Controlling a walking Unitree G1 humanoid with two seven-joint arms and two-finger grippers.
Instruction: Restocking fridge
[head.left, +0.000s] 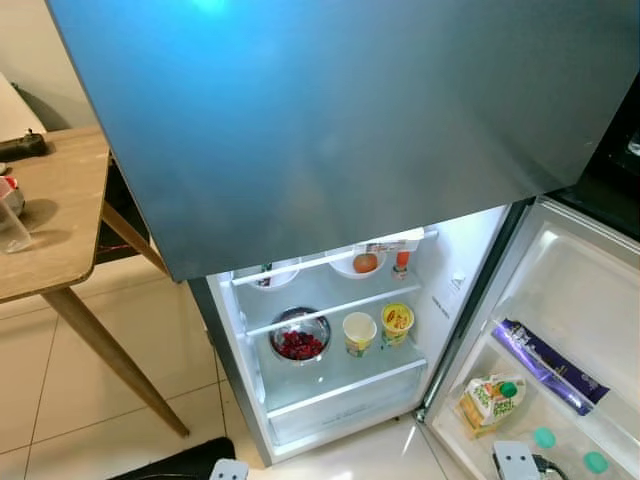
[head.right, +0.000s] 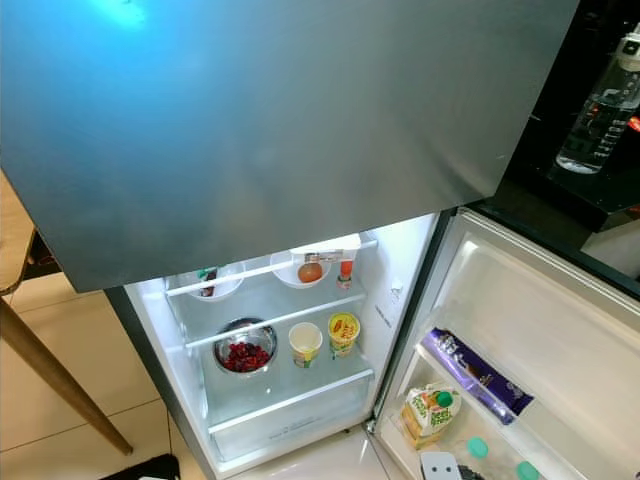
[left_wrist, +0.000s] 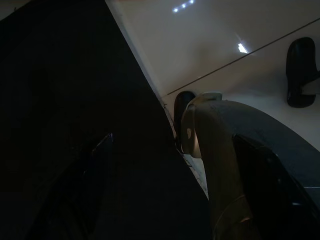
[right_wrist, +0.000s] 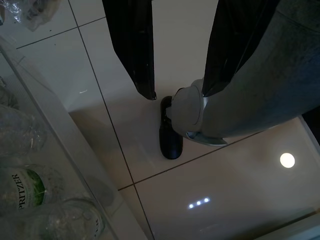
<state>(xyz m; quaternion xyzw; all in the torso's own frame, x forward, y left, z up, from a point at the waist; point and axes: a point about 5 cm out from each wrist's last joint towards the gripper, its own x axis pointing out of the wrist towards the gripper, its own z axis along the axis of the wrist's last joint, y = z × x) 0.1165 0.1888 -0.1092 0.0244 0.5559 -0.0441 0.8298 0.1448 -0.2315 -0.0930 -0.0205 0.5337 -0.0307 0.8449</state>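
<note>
Fridge: tall grey steel fridge (head.left: 330, 120), lower compartment lit, door (head.left: 560, 330) swung open to the right.
Upper shelf: white bowl holding an orange round fruit (head.left: 365, 262); small red-capped bottle (head.left: 401, 262) just beside it; another white bowl (head.right: 214, 283) further left.
Middle shelf: steel bowl of red berries (head.left: 299, 338), white paper cup (head.left: 359, 331), yellow tub (head.left: 397, 321), in a row, left to right.
Door rack: green-capped juice carton (head.left: 490, 400) standing; long purple wrapped bar (head.left: 548, 365) lying beside it.
Worktop: light wooden worktop (head.left: 55, 215) left of fridge, on slanted legs.
Right tool (right_wrist: 175, 50): hanging over pale floor tiles (right_wrist: 235, 185), two black fingers (right_wrist: 132, 45) spread apart, nothing between.
Left tool: in deep shade; state impossible to tell.
</note>
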